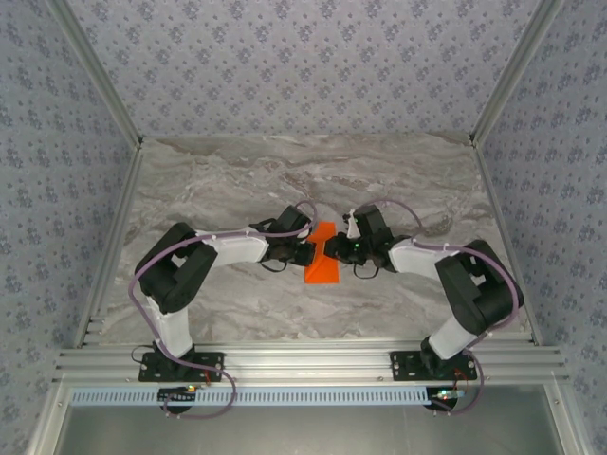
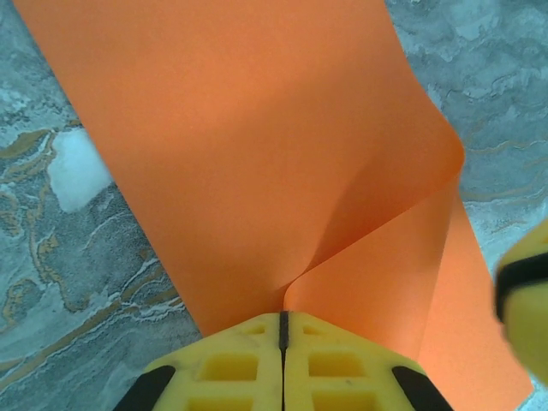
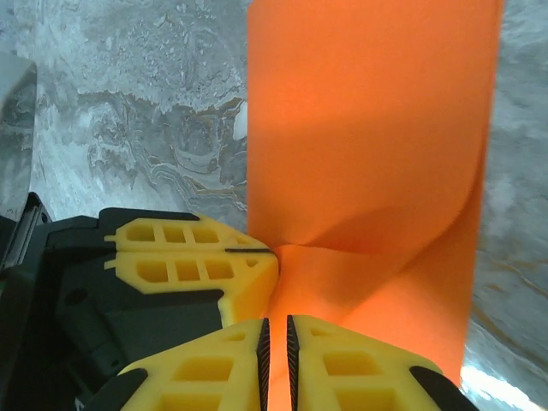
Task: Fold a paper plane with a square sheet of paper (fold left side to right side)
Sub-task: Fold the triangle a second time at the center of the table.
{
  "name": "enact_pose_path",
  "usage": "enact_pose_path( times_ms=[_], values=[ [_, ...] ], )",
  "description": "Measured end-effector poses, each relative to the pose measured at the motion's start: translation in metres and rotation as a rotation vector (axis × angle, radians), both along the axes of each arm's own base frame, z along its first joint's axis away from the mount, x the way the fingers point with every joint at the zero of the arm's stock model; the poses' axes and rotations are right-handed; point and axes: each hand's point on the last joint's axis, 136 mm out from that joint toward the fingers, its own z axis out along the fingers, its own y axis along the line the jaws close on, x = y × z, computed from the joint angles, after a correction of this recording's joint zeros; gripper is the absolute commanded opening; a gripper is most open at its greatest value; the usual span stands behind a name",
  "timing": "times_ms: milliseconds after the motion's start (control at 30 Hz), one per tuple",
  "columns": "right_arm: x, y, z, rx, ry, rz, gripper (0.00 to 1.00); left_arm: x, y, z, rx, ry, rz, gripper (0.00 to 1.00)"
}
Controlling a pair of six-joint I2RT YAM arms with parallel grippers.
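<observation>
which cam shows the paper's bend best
The left wrist view: the square sheet of paper is close, its rolled-over edge clear above the shut left gripper. The right wrist view shows the roll partly behind yellow fingers; the top view, just a small orange patch.

On my feed the square sheet of paper (image 2: 257, 154) reads as thin, matt orange paper, smooth apart from one soft buckle. The left tool (image 2: 282, 321) and right tool (image 3: 274, 324) have fingers of matt yellow moulded plastic. The tabletop (image 1: 237, 180) looks like grey veined stone, smooth with a faint sheen. The frame rails (image 1: 313, 365) are brushed metal. The walls (image 1: 285, 66) are matt and patterned; cloth or paper, I can't tell.
</observation>
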Motion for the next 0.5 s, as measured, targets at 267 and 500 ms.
enact_pose_path(
  times_ms=[267,500],
  values=[
    [0.005,0.008,-0.006,0.003,0.009,0.009,0.17,0.000,0.000,0.000,-0.001,-0.001,0.000,0.02],
    [0.007,0.009,-0.018,-0.011,0.033,0.009,0.17,0.002,0.001,0.000,0.005,-0.007,0.006,0.00]
  ],
)
